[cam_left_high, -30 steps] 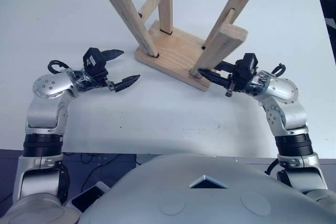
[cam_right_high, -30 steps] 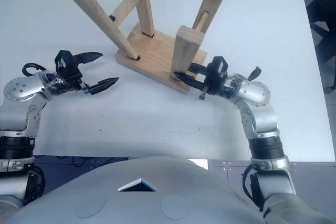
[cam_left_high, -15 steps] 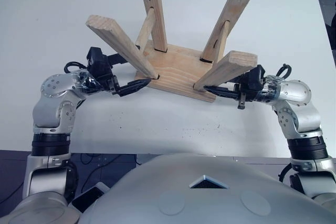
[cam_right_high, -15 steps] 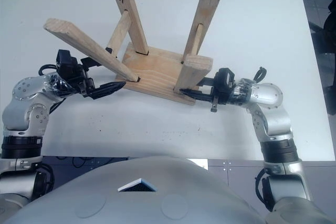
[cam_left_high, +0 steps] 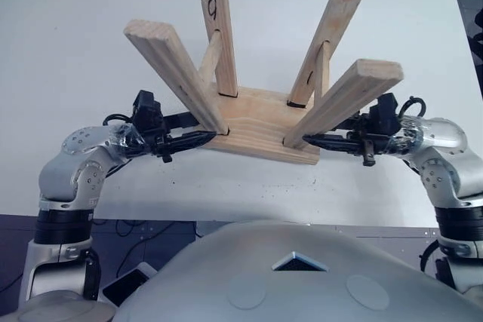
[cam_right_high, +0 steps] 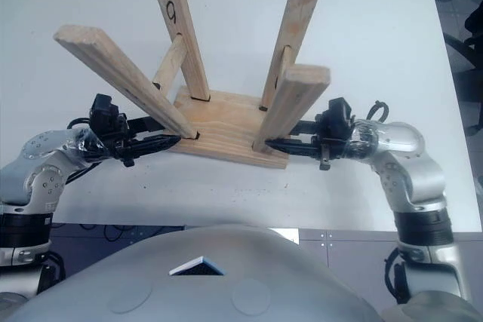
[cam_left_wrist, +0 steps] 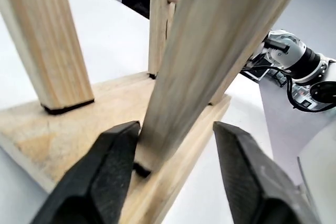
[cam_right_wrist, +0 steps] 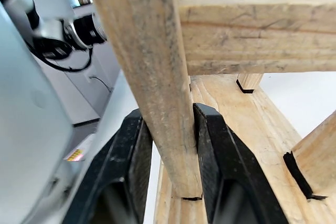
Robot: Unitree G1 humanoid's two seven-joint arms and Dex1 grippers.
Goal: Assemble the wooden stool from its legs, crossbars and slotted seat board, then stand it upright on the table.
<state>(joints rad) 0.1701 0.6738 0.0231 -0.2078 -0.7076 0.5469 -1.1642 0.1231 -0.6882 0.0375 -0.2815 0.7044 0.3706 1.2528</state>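
Inspection of clearances: 4 legs rise splayed from the seat board (cam_left_high: 260,130), which is held raised off the table (cam_left_high: 68,50).

- **Near-left leg (cam_left_high: 177,73):** its base stands between the fingers of the left gripper (cam_left_wrist: 176,135), touching 1 finger with a gap at the other.
- **Near-right leg (cam_left_high: 343,99):** it fills the right gripper (cam_right_wrist: 170,116), with pads pressed to both faces.
- **Sides:** the left crossbar (cam_left_high: 211,49) and right crossbar (cam_left_high: 323,65) bar passage between each side's 2 legs.
- **Front:** passage is open between the 2 near legs, over the board's middle, and over the table on either side.

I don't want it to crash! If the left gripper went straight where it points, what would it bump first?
The left gripper would probably meet the near left leg, which sits between its open jaws, above the seat board.
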